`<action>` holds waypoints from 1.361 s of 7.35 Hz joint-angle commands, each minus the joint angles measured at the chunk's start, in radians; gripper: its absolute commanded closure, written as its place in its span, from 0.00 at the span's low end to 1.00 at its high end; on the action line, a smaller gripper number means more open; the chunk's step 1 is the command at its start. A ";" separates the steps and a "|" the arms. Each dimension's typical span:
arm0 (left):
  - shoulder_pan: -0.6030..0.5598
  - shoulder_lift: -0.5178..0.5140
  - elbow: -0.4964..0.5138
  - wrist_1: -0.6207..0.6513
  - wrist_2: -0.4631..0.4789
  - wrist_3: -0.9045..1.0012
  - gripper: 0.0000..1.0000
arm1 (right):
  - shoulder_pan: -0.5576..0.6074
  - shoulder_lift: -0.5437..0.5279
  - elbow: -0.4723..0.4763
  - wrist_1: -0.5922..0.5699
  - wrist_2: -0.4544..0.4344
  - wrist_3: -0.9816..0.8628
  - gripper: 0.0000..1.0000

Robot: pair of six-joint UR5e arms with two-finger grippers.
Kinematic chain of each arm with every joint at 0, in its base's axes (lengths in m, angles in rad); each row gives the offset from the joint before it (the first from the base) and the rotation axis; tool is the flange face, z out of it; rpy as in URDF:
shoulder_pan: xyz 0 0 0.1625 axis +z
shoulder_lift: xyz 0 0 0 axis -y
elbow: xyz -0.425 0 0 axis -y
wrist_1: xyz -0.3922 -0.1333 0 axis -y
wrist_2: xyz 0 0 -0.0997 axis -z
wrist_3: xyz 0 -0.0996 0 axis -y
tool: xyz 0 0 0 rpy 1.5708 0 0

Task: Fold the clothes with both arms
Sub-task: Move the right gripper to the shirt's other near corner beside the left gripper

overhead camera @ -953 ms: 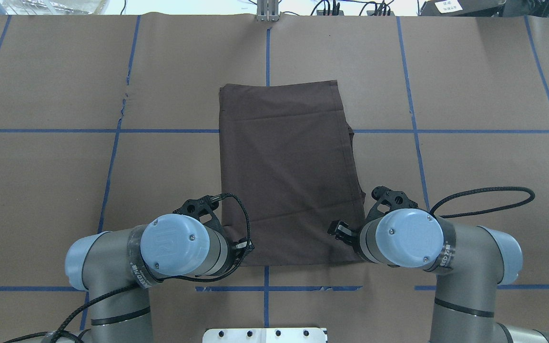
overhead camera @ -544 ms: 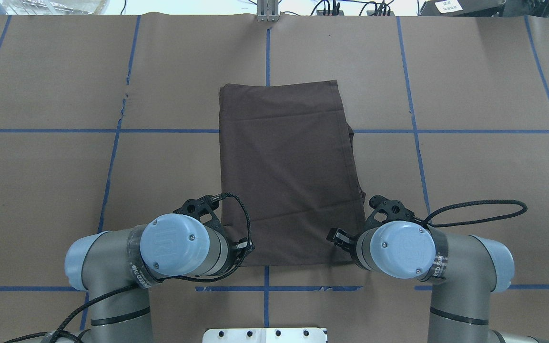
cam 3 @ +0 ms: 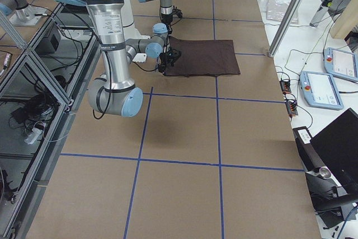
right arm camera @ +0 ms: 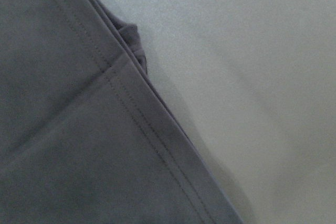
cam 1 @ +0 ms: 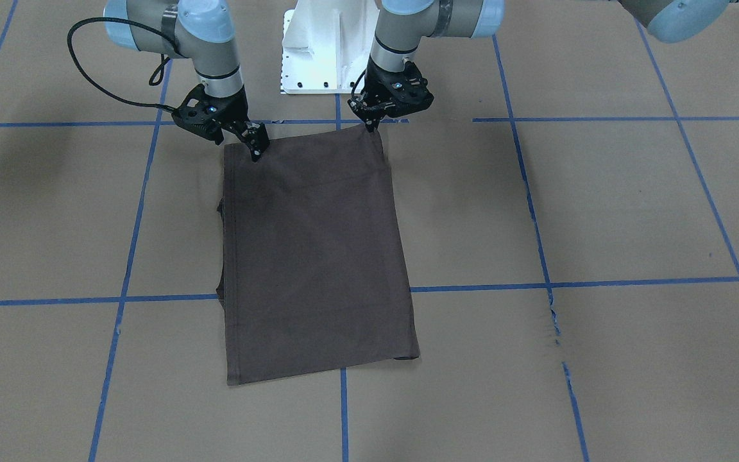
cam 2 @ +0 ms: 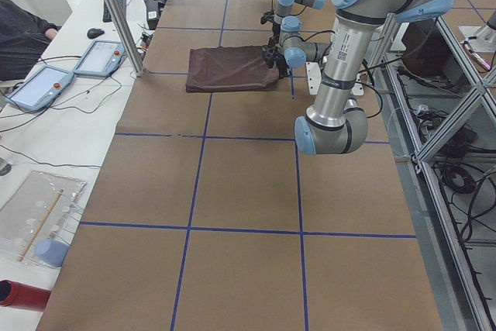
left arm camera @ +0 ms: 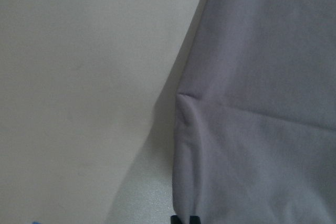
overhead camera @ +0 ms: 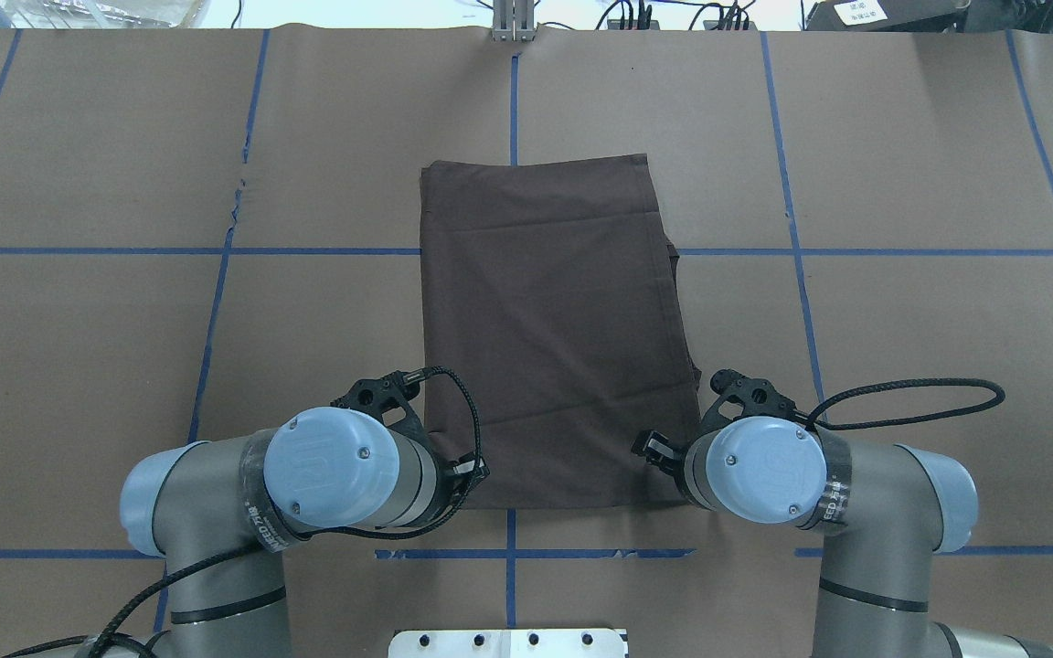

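The dark brown T-shirt (cam 1: 318, 256) lies folded into a flat rectangle on the brown table, also in the overhead view (overhead camera: 554, 338). Collar, lettering and tags are hidden. My left gripper (cam 1: 371, 126) is shut on the shirt's corner nearest the base, which is pulled up slightly. Its fingertips (left arm camera: 181, 219) show close together at the fabric edge in the left wrist view. My right gripper (cam 1: 257, 151) is low over the other near corner, with its jaws apparently open. The right wrist view shows only the hemmed edge (right arm camera: 136, 124), no fingers. In the overhead view both wrists (overhead camera: 335, 471) (overhead camera: 769, 461) cover the grippers.
The white pedestal base (cam 1: 324, 51) stands just behind the shirt's near edge. Blue tape lines (cam 1: 600, 282) grid the brown table cover. Tablets (cam 2: 46, 87) and cables lie on the operators' bench past the far edge, beside a metal post (cam 2: 116, 13).
The right wrist has moved a little down toward the shirt's near corner, and its cable loop has shifted with it. The left arm and the shirt have barely moved.
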 commanded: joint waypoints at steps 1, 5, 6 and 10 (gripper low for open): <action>-0.001 0.000 -0.002 0.000 0.000 0.000 1.00 | 0.003 0.001 -0.012 0.000 0.000 -0.002 0.00; -0.001 0.002 -0.008 0.002 0.000 0.000 1.00 | 0.001 0.011 -0.017 0.002 0.005 -0.001 0.34; -0.002 0.002 -0.010 0.005 0.000 0.000 1.00 | 0.003 0.011 -0.017 0.002 0.006 -0.001 0.54; -0.001 0.002 -0.024 0.018 0.000 0.000 1.00 | 0.003 0.014 -0.014 0.002 0.008 -0.002 1.00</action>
